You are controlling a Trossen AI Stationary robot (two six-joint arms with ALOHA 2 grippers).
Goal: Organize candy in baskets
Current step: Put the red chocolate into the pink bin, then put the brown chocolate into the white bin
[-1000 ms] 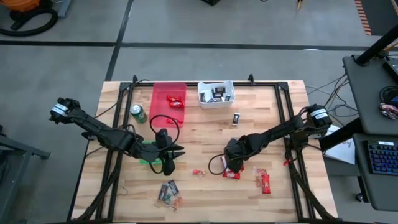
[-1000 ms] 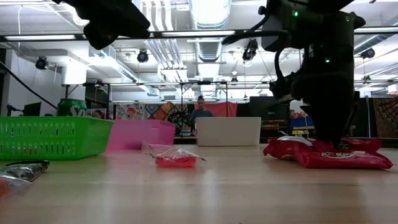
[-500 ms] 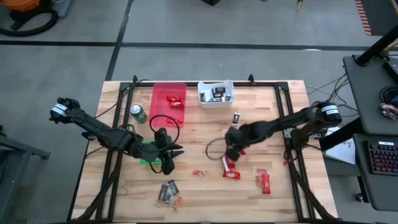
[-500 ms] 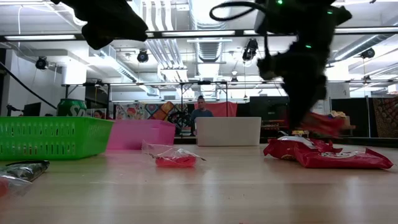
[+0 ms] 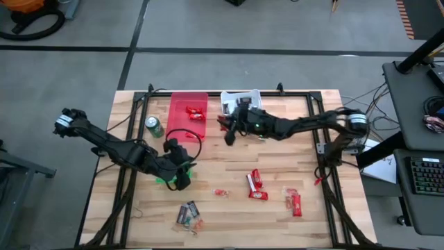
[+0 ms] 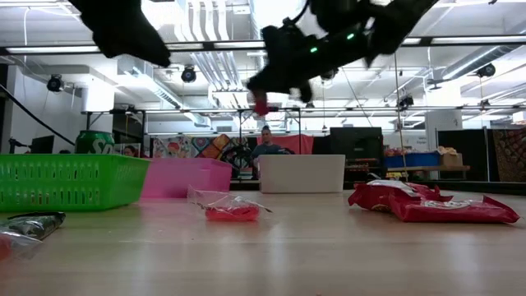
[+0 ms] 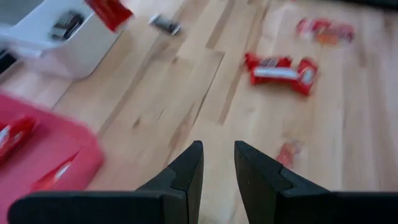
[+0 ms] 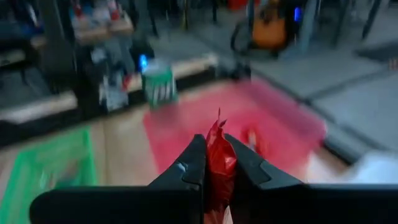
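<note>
Pale matt wood table [image 5: 222,153]; glossy red candy wrappers [image 5: 254,185]; translucent plastic baskets [image 5: 187,114].

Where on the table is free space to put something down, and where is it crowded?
Bare wood lies between the white basket and the red bars, and along the table's right edge. Crowded: the left, around the green basket and left gripper, and the front with its loose candy.

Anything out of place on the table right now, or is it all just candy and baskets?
One oddity: a green soda can stands upright on the table beside the red basket; it is neither candy nor basket. Otherwise, loose candy lies scattered, including red bars. The right gripper holds a red candy near the red basket.
</note>
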